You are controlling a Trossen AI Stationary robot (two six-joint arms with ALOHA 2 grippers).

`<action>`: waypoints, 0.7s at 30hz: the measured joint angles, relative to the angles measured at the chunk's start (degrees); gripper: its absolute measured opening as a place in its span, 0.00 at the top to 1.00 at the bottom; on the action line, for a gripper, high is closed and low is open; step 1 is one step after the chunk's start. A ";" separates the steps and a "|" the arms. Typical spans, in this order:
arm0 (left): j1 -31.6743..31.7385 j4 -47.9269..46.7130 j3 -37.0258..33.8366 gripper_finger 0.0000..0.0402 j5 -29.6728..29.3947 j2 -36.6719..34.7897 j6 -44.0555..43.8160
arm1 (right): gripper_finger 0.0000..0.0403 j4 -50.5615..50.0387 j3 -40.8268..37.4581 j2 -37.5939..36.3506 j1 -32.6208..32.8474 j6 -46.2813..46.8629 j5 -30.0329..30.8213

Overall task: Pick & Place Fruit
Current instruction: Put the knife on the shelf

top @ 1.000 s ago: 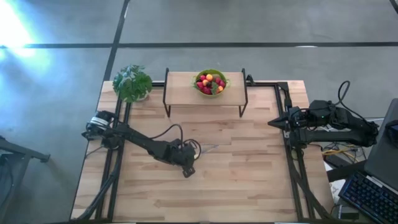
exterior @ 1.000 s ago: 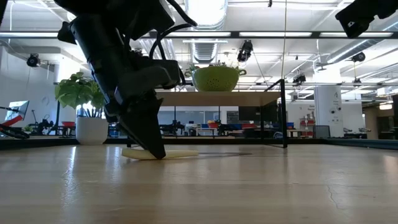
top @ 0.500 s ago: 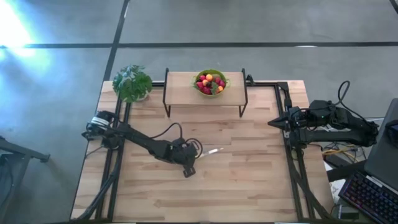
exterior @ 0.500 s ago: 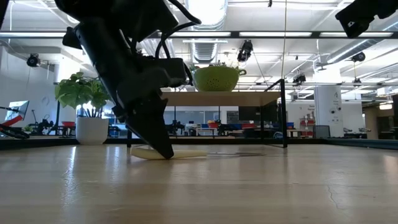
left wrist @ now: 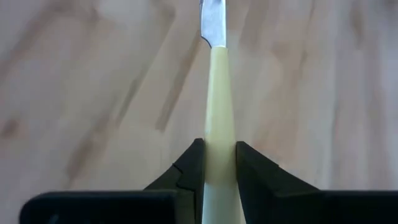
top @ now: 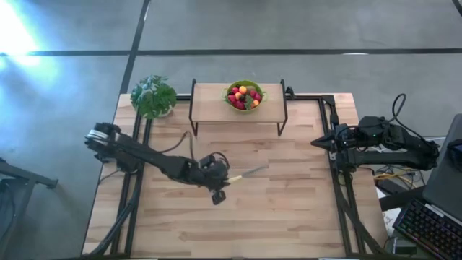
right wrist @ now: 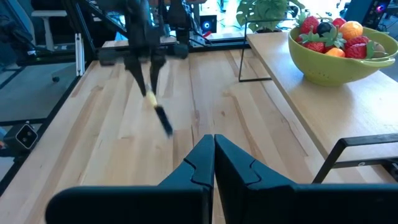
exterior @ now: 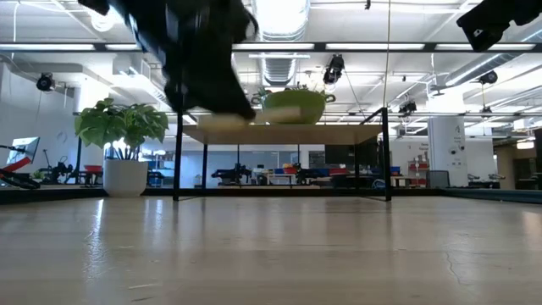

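Fruit (top: 245,97) is all piled in the green bowl (top: 246,107) on the little shelf (top: 209,105) at the back of the bench (top: 289,202). My left gripper (top: 219,182) is mid-bench, fingers (left wrist: 186,176) pinching the knife (top: 244,173), blade aimed toward the right arm. Right gripper (top: 315,143) is parked at its edge, pressed together. Left looks slightly nearer the bowl.

You see a grey concrete floor (top: 289,25) around the table, bright ceiling lights (exterior: 279,13) overhead, and desks (exterior: 279,176) far behind.
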 joint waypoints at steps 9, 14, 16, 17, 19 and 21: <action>0.09 -1.25 0.06 0.83 -13.93 -11.87 1.30 | 0.98 0.02 0.00 0.00 -0.02 0.00 0.00; 1.47 -2.84 0.44 0.83 -17.40 -17.56 2.26 | 0.98 0.01 0.00 0.00 0.00 0.00 0.00; 3.10 -4.00 1.30 0.83 -17.95 -19.21 2.59 | 0.98 0.02 0.02 0.01 0.00 0.00 0.00; 4.00 -5.14 1.75 0.83 -18.10 -19.90 2.57 | 0.98 0.00 0.00 0.00 0.00 0.00 0.00; 6.00 -6.83 2.68 0.83 -18.46 -20.70 3.09 | 0.98 0.02 0.00 0.00 -0.02 0.00 0.00; 8.00 -7.73 3.64 0.83 -18.65 -21.28 3.42 | 0.98 0.02 0.01 0.01 0.00 0.00 0.00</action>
